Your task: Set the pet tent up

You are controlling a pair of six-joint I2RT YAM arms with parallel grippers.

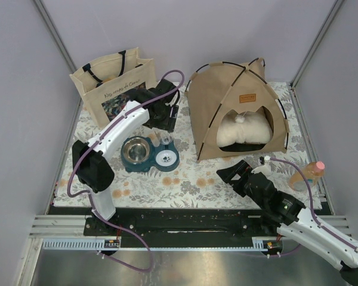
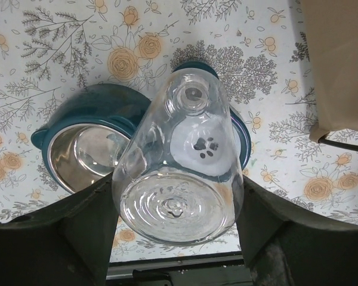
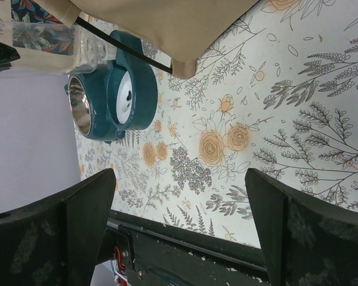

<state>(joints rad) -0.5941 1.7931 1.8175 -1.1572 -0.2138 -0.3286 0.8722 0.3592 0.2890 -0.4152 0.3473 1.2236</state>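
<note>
Pet tent (image 1: 238,110) is standing assembled at rear right. Left gripper (image 2: 176,235) is clamping clear bottle (image 2: 179,173) above teal feeder (image 2: 107,101), probably best lowered neck-first, centred on teal socket behind white disc (image 1: 165,158). Right gripper (image 3: 179,214) is gaping wide, empty.

In the right wrist view the tent (image 3: 167,24) runs off the top edge and the bottle (image 3: 53,50) off the left. The tent's label (image 1: 247,98) is too small to read.
</note>
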